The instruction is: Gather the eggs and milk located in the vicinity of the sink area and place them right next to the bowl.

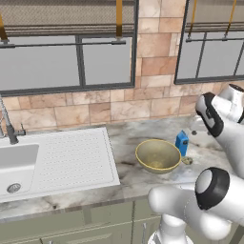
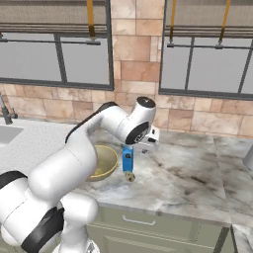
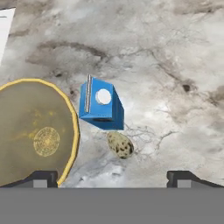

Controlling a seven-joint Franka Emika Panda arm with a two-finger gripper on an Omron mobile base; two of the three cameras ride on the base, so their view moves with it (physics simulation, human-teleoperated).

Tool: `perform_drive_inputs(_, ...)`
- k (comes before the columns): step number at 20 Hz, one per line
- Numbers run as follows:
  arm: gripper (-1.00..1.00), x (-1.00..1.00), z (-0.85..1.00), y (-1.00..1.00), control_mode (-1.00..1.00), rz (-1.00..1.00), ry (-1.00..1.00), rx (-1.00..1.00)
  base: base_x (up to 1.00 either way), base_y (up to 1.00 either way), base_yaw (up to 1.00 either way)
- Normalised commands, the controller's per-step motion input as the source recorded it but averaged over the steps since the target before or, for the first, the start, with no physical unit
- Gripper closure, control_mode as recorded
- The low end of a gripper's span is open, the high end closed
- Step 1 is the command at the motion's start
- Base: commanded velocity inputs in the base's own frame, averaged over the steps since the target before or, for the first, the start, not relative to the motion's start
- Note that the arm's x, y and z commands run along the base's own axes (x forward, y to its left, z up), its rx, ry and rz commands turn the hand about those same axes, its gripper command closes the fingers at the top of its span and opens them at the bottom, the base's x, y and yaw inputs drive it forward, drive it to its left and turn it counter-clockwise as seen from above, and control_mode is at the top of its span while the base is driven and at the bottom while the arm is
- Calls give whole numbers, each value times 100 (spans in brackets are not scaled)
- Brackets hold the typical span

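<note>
Apparently the gathering is nearly or wholly done: the blue milk carton (image 3: 101,105) stands upright on the marble tabletop (image 3: 175,65) just beside the bowl (image 3: 35,131), and a speckled egg (image 3: 120,145) lies on the tabletop touching or almost touching the carton's base, also near the bowl's rim. From the left base view, the carton (image 1: 181,143) sits on the far side of the bowl (image 1: 158,155) from the sink (image 1: 19,164), with the egg (image 1: 187,161) in front of it.

The gripper (image 3: 112,177) hovers above the carton and egg, looking down on them. Its jaws stand wide apart and hold nothing; both dark fingertips (image 3: 41,178) show with bare tabletop between them.

The step in hand looks like a release just made beside the bowl. The next move would call for lifting clear without brushing the carton or nudging the egg, which could roll. If another egg is owed, the arm would need to go back toward the sink; the basin and ribbed drainboard (image 1: 71,157) look bare from here, though the basin's depth is poorly seen.

As for containers, the dull yellow bowl appears empty, its inside showing only a pale round pattern at the centre.
</note>
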Motion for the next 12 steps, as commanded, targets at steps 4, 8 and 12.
perform_drive_inputs(4, -100, -35, -18, -46, -100, 21, 0, 0, 0, 0, 0)
perform_drive_inputs(8, -100, -21, -26, -46, -100, 31, -3, -1, 0, 0, 0)
perform_drive_inputs(12, -100, -2, -34, -34, -100, 40, -8, -2, 0, 0, 0)
